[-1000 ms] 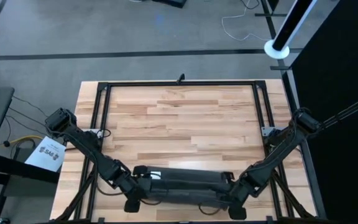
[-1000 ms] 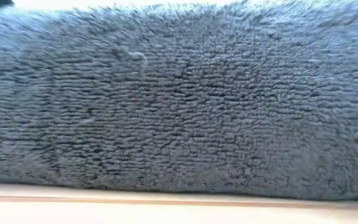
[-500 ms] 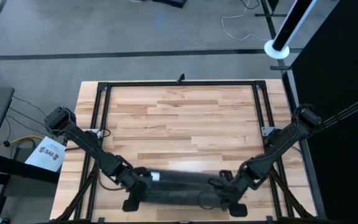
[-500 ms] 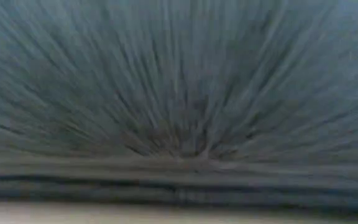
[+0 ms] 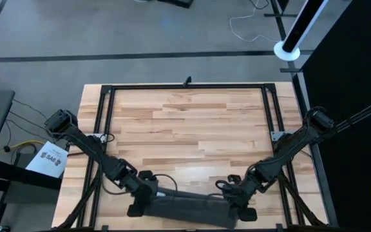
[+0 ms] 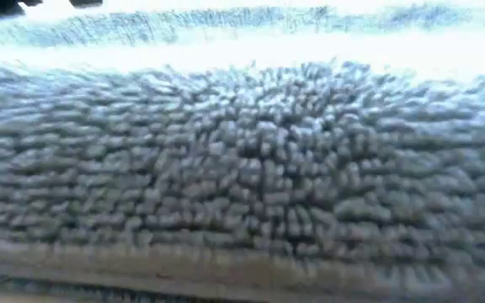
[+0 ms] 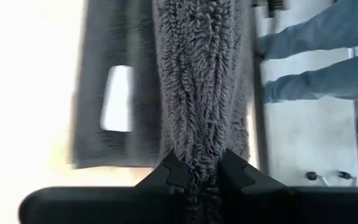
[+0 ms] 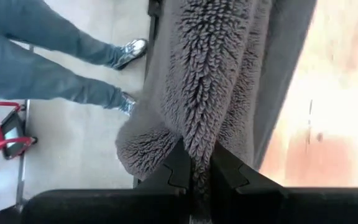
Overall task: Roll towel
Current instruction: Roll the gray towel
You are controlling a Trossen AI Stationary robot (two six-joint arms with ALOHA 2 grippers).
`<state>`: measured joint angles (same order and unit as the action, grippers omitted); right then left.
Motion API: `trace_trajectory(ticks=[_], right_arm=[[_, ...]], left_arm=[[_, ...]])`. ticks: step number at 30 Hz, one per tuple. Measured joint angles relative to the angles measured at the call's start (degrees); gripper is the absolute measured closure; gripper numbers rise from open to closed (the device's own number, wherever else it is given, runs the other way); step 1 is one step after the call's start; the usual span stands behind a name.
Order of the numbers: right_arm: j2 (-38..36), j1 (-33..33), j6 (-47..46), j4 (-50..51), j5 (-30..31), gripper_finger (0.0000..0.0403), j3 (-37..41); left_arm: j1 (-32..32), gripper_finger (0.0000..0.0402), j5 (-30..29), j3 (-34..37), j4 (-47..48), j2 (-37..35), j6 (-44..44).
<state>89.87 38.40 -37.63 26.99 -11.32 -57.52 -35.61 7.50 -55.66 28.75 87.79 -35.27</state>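
Observation:
The dark grey terry towel lies as a narrow bunched band along the table's near edge and fills the low view. Its white label shows on a flat layer beside the raised fold. My left gripper is at the band's left end and is shut on the towel. My right gripper is at the band's right end and is also shut on it. My left gripper pinches a raised fold of the towel between its two fingers, near the towel's left end. The cloth bunches into a ridge that runs away from the fingertips. The flat layers beside the ridge lie on the table. My right gripper pinches a raised fold of the towel between its two fingers, near the towel's right end. The cloth bunches into a ridge ahead of the fingertips. A loose lobe hangs over the table's near edge.
A black rail frame runs round the wooden table, and bare wood lies on the far side of the towel. A person's legs in jeans stand just beyond the near edge and also show in the left wrist view.
Both grippers have stayed in nearly the same places, still holding the cloth. The towel has shifted toward the table's near edge and become a narrower band. It has come closer to the low camera.

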Motion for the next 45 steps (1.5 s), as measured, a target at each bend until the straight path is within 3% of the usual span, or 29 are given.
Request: trace_trajectory(ticks=[18, 32, 45], right_arm=[[0.16, -3.35, 6.30, 0.23, -2.66, 0.0389, 1.72], [0.52, -6.14, 11.18, 0.02, -3.07, 0.0389, 1.82], [0.54, -7.33, 12.28, -0.65, -2.06, 0.0389, 1.82]], left_arm=[[2.87, 0.0380, 2.34, 0.63, -0.47, 1.51, 3.61], [1.63, 0.0380, -1.62, 0.66, -1.99, 1.24, -5.13], [1.26, 0.0380, -2.76, 0.58, -2.13, 1.40, -5.75]])
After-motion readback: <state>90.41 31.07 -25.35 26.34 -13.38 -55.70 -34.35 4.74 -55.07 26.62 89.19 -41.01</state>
